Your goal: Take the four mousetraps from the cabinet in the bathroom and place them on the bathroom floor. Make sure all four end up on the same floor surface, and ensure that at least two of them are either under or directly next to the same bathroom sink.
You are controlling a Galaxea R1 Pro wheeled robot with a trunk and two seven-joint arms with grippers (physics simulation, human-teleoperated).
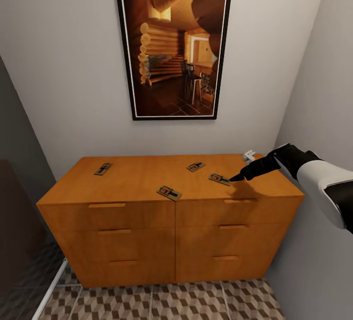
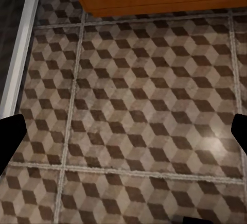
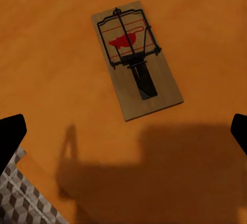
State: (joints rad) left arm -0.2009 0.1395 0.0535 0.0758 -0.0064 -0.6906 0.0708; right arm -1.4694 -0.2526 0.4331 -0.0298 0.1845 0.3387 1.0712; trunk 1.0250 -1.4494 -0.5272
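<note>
Judging progress at 0 of 4: every trap sits on the cabinet (image 1: pixel 147 177) top, none on the bathroom floor (image 1: pixel 162 303), so I have all 4 pickups and placements left. No sink in sight yet; I will need to find it for at least 2 of them.

Head view, traps across the top: far-left mousetrap (image 1: pixel 103 169), front-centre mousetrap (image 1: pixel 169 193), rear mousetrap (image 1: pixel 196 166), and right mousetrap (image 1: pixel 219 179). My right gripper (image 1: pixel 238 177) hovers just beside that last one, not holding it.

Right wrist view gives what the head view cannot: the same trap (image 3: pixel 136 59) lies flat ahead of the spread jaws, wire bar and red mark legible, finger shadows falling short of it.

Left wrist view adds bare cube-pattern tile and the cabinet's base; the left gripper (image 2: pixel 123 131) is spread wide and empty.
</note>
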